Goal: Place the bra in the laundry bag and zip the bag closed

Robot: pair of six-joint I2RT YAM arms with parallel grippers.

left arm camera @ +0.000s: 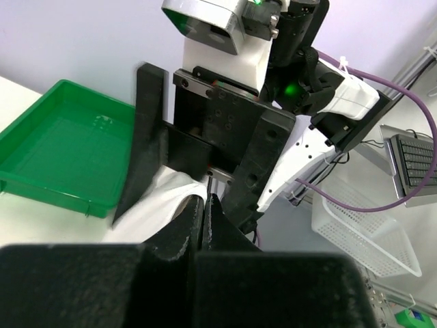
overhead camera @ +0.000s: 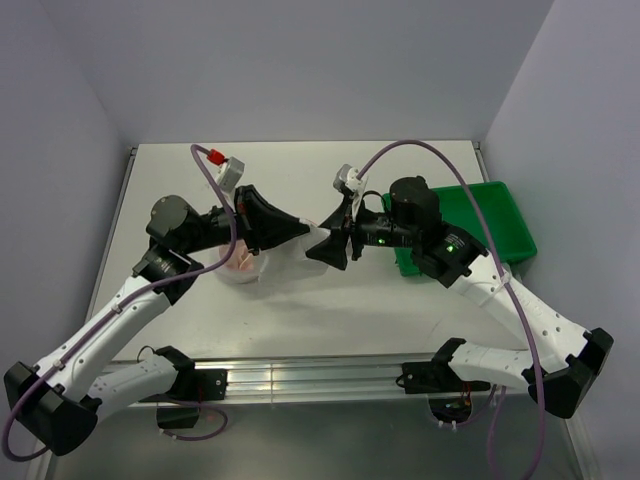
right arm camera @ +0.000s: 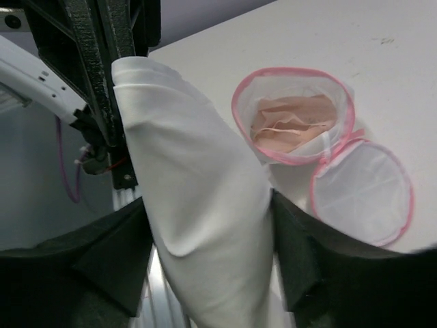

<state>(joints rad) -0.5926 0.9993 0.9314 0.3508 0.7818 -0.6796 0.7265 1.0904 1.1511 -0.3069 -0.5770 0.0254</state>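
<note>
Both grippers hung above the table [overhead camera: 300,300]. My left gripper [left arm camera: 205,205] pinched a white cloth [right arm camera: 191,171]; my right gripper [right arm camera: 205,225] straddled it, fingers apart, grip unclear. The bra [right arm camera: 293,123] lay in the unzipped bag [right arm camera: 234,113] beyond, the tray [overhead camera: 510,225] well aside.

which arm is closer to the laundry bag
Left. The left arm hangs right over the laundry bag; the right arm sits farther right, by the green tray.

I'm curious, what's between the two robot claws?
A white cloth: the left gripper pinches it, the right gripper's fingers straddle it. The right wrist view shows it.
</note>
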